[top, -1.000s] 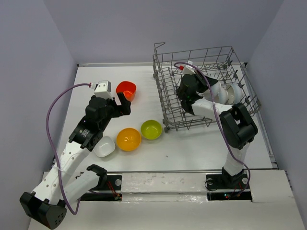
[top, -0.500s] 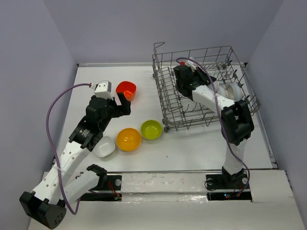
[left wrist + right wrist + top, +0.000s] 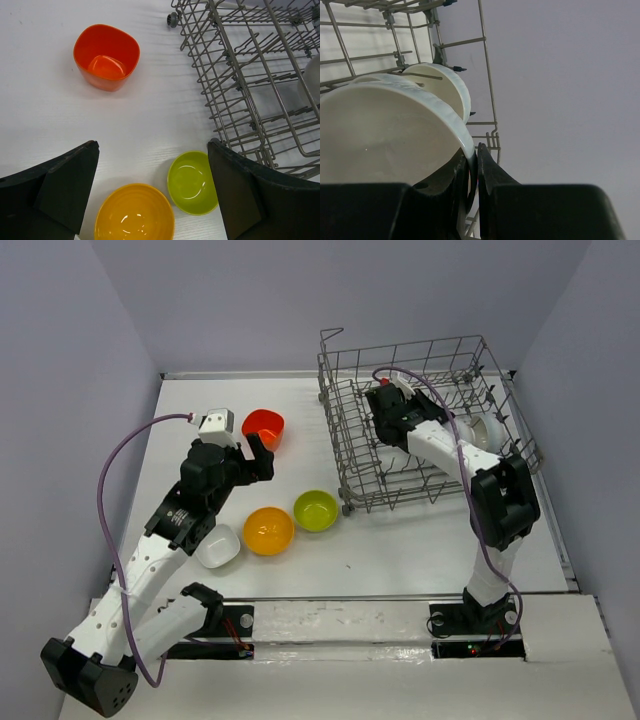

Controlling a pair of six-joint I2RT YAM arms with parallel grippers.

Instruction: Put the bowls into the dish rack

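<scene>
My right gripper (image 3: 477,150) is shut on the rim of a white bowl (image 3: 385,135), held inside the grey wire dish rack (image 3: 350,455). A second white bowl (image 3: 447,85) stands in the rack just behind it. In the top view the right gripper (image 3: 392,430) is over the rack's left half. My left gripper (image 3: 152,150) hangs open and empty above the table. The red-orange bowl (image 3: 106,56) lies beyond it; the lime green bowl (image 3: 192,182) and the orange-yellow bowl (image 3: 134,212) lie below it. Another white bowl (image 3: 218,546) rests by the left arm.
The rack's corner with a small wheel (image 3: 173,19) stands close to the right of my left gripper. Grey walls close in the table at the back and both sides. A purple cable (image 3: 120,470) loops from the left wrist.
My right gripper has moved down a little, carrying the white bowl with it. The left arm and the bowls on the table have not moved.
</scene>
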